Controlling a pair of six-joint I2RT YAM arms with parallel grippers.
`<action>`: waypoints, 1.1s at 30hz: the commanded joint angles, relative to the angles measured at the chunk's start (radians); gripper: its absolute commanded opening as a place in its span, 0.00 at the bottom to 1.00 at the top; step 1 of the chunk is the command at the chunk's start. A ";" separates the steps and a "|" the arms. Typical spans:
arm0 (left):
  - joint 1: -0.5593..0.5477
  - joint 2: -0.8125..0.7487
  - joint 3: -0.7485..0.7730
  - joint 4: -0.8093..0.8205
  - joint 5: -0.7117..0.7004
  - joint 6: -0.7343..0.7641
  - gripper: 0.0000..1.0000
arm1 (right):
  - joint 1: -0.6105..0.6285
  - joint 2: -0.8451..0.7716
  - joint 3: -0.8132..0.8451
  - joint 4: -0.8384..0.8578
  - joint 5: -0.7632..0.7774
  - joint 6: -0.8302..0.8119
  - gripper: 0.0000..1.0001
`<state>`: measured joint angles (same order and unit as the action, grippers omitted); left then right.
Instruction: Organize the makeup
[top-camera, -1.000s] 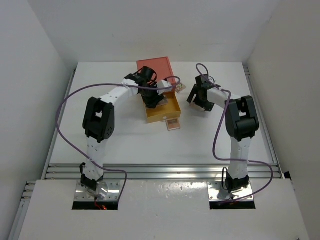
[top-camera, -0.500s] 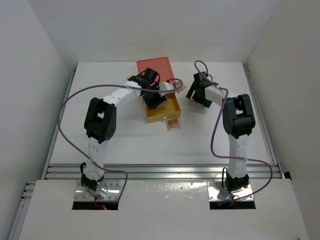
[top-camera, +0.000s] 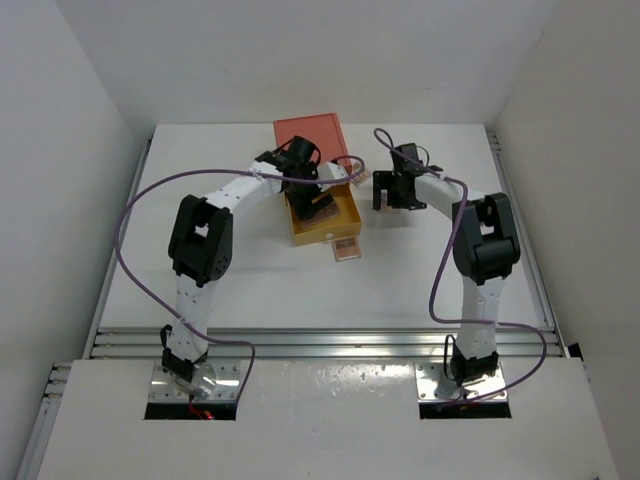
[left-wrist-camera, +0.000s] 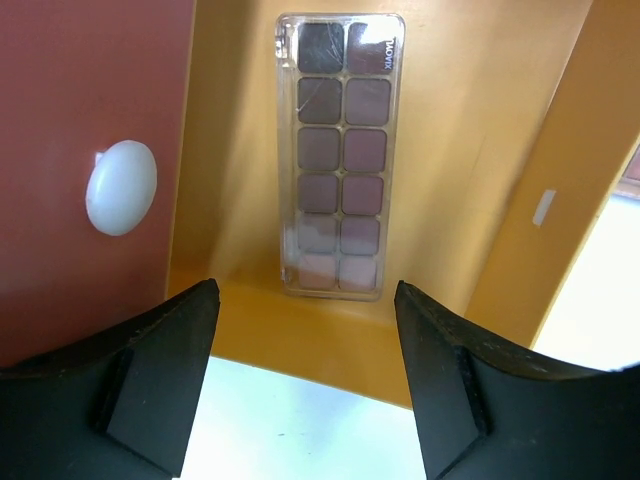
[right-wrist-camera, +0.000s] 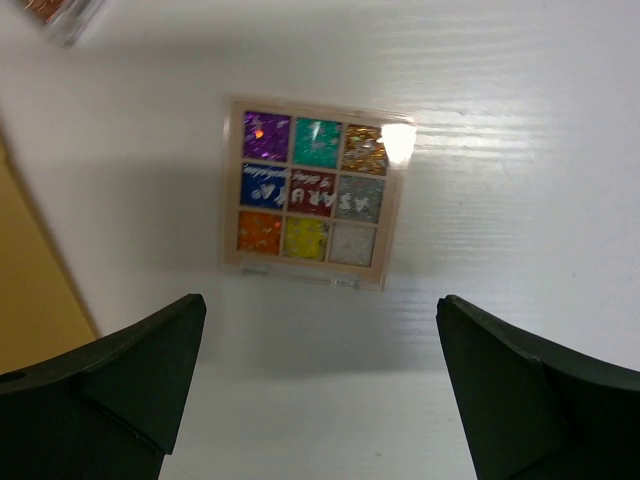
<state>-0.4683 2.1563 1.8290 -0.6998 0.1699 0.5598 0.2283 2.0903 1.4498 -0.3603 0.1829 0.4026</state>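
Left gripper (left-wrist-camera: 305, 300) hangs over the yellow drawer (left-wrist-camera: 470, 130) with its jaws spread and nothing between them. The long palette (left-wrist-camera: 340, 155) lies flat on the drawer floor just past the fingertips, two rows of brownish-pink pans. Its near end sits right by the drawer's near wall, and that wall is the bit between the fingers (left-wrist-camera: 160, 370) and the palette. To the left of the drawer there's a red box (left-wrist-camera: 90, 120) face with a white knob (left-wrist-camera: 121, 187) on it, tight against the drawer's side.

Right gripper (right-wrist-camera: 320, 310) is also wide open and holding nothing. It hovers over a square palette (right-wrist-camera: 310, 192) with nine bright glittery pans, which lies flat on the white table (right-wrist-camera: 500, 120), apart from both fingers. The drawer's yellow side pokes in at the left edge of that view, close to the left finger. The blurry corner of another palette (right-wrist-camera: 65, 18) shows at the top left.

From the top camera, the drawer (top-camera: 345, 215) sticks out from the red box (top-camera: 310, 135) toward the arms, with the left gripper (top-camera: 318, 205) over it. A small palette (top-camera: 345, 249) sits on the table right at the drawer's front, maybe touching, can't tell. The right gripper (top-camera: 383, 195) is just right of the drawer, its purple cable (top-camera: 385, 140) looping above it.
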 joint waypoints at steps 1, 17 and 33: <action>-0.006 -0.052 0.036 0.025 -0.007 -0.023 0.77 | -0.038 -0.049 0.027 -0.029 -0.174 -0.261 0.99; -0.006 -0.070 0.047 0.034 -0.018 -0.052 0.77 | -0.012 0.146 0.352 -0.225 -0.039 0.076 0.99; -0.006 -0.079 0.019 0.052 -0.036 -0.061 0.77 | 0.045 0.277 0.459 -0.370 0.171 0.021 0.99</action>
<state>-0.4706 2.1372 1.8538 -0.6811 0.1444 0.5140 0.2577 2.3787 1.9190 -0.7197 0.2886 0.4480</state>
